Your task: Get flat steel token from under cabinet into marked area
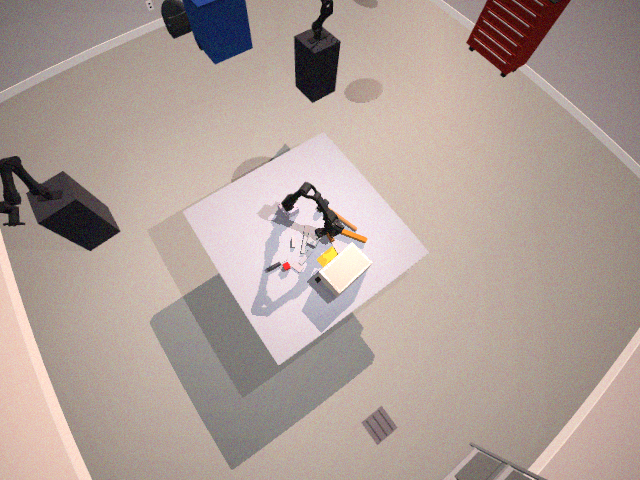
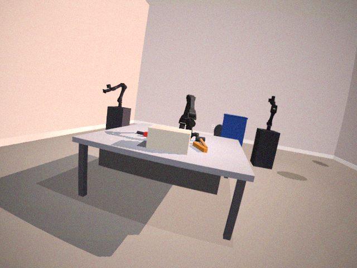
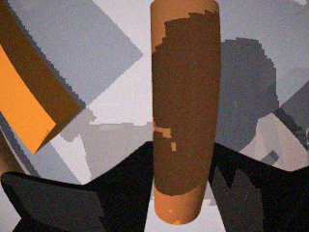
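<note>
The cream cabinet [image 1: 345, 269] [image 2: 168, 139] stands on the table. The yellow marked area [image 1: 326, 256] lies against its front side; the exterior view does not show it. The steel token cannot be made out in any view, and the vent slots are too small or hidden. My gripper [image 3: 182, 166] is shut on a round orange handle [image 3: 185, 97] [image 1: 330, 238], which stands up between the black fingers in the wrist view. In the top view the hand is just behind the marked area, away from the cabinet. The handle's far end is hidden.
An orange bar [image 1: 355, 236] [image 2: 199, 146] [image 3: 21, 103] and a round orange stick [image 1: 345, 220] [image 2: 203, 142] lie beside the hand. Several thin pale pieces lie near the middle of the table [image 1: 242, 217]. A red block [image 1: 286, 266] [image 2: 145, 134] and a black rod [image 1: 272, 267] [image 2: 140, 132] lie farther left.
</note>
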Tool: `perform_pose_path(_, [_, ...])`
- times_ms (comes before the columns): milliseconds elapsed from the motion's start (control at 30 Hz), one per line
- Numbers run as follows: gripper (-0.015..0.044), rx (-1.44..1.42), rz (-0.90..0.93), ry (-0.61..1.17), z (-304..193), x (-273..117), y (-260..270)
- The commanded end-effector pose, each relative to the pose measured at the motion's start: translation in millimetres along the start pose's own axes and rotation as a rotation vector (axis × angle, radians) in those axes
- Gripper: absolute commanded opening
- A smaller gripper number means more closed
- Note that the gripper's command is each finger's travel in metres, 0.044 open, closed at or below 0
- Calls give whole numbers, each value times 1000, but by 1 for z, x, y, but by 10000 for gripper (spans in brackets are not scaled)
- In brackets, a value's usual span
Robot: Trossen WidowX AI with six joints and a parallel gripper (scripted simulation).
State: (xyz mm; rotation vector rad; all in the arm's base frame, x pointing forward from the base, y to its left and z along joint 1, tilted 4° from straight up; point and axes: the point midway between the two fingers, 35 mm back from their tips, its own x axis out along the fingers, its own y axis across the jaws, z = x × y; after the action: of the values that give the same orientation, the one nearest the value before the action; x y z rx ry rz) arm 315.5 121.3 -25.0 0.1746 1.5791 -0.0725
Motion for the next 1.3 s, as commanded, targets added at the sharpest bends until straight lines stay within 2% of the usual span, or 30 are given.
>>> perform_pose_path(0, [0, 1, -2, 2, -7, 1, 0])
perform_pose_path(1267, [0, 1, -1, 6, -55, 1, 2])
